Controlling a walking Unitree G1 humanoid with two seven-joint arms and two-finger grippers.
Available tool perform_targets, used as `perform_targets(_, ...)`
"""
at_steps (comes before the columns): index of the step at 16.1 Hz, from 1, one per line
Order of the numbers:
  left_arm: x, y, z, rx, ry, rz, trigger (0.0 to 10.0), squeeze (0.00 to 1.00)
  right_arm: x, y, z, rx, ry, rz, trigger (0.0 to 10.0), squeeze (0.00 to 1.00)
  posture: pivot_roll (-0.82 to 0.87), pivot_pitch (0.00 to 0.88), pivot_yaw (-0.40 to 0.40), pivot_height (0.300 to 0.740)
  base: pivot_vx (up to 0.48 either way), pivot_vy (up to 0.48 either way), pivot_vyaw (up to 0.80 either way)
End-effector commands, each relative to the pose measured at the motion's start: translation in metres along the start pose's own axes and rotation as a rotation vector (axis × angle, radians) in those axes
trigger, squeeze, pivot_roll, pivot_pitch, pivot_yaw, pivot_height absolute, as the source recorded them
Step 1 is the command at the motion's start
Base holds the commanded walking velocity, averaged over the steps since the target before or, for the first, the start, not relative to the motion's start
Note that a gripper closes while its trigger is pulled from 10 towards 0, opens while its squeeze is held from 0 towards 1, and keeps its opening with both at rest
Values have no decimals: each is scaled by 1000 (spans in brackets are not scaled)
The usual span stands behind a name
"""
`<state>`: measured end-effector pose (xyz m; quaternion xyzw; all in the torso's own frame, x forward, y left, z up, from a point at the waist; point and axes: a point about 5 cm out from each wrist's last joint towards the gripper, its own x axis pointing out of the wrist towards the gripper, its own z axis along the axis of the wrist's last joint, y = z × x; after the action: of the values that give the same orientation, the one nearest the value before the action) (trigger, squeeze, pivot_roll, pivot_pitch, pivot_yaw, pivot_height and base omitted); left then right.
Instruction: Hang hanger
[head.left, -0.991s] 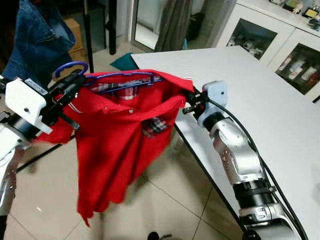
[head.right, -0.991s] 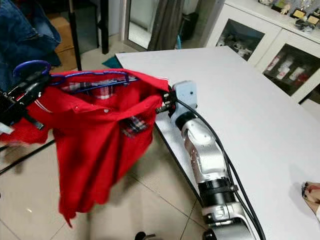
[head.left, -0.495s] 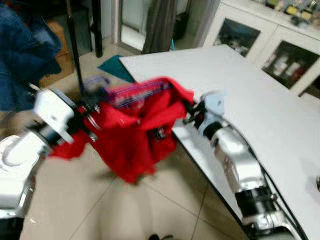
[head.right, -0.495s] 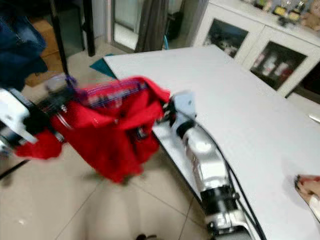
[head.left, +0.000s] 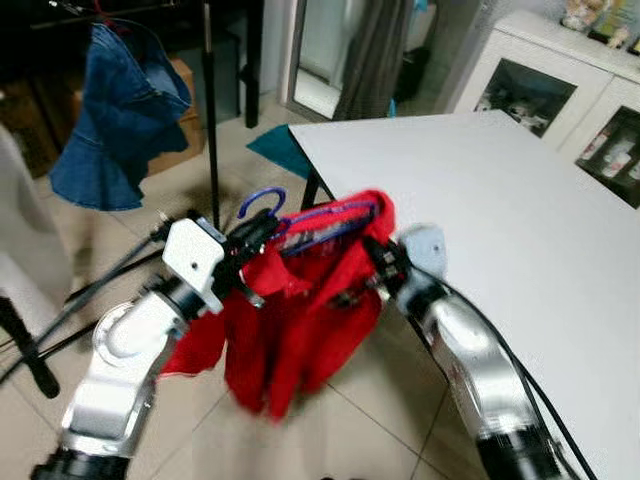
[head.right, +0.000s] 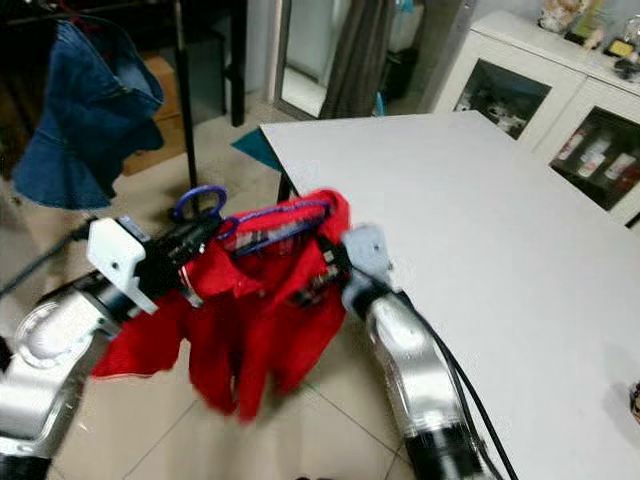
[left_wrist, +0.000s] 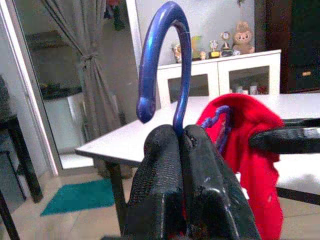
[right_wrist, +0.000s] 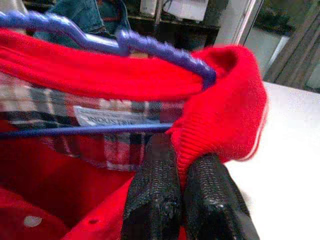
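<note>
A blue plastic hanger (head.left: 300, 215) carries a red polo shirt (head.left: 300, 320) with a plaid collar lining, held in the air off the table's corner. My left gripper (left_wrist: 180, 134) is shut on the neck of the hanger, and the hook (left_wrist: 159, 55) stands up above the fingers. My right gripper (right_wrist: 184, 161) is shut on the red shirt's shoulder (right_wrist: 225, 100) at the hanger's other end. The shirt hangs bunched between my two arms, above the tiled floor.
A white table (head.left: 500, 210) stretches to my right. Behind it stands a white glass-door cabinet (head.left: 560, 80). To my left, a black rack pole (head.left: 211, 130) rises beside a hanging denim garment (head.left: 120, 110). A teal mat (head.left: 275, 150) lies on the floor.
The camera has swung, so the rack pole and the denim garment now show more fully. Both grippers keep their hold. The shirt hangs more bunched and lower between the arms.
</note>
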<state>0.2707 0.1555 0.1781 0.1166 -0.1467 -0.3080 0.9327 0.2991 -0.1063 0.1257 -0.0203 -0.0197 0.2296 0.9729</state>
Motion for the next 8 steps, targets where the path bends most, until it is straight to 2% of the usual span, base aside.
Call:
perform_targets(1, 6, -4, 1, -7, -27, 21, 10000, 0, -8, -1, 11, -31, -75, 7, 10000, 0, 259, 71, -105, 740, 0, 0, 0)
perform_targets(4, 13, 1, 2, -51, -64, 141, 10000, 0, -21, -7, 17, -22, -130, -63, 10000, 0, 227, 68, -93, 740, 0, 0, 0)
perform_targets(6, 22, 1, 3, -83, -83, 244, 10000, 0, -37, -13, 23, -35, -172, -131, 10000, 0, 181, 65, -72, 740, 0, 0, 0)
perform_targets(8, 29, -8, 13, -18, -110, 191, 10000, 0, -51, -19, 25, -36, -177, -176, 10000, 0, 137, 73, -48, 740, 0, 0, 0)
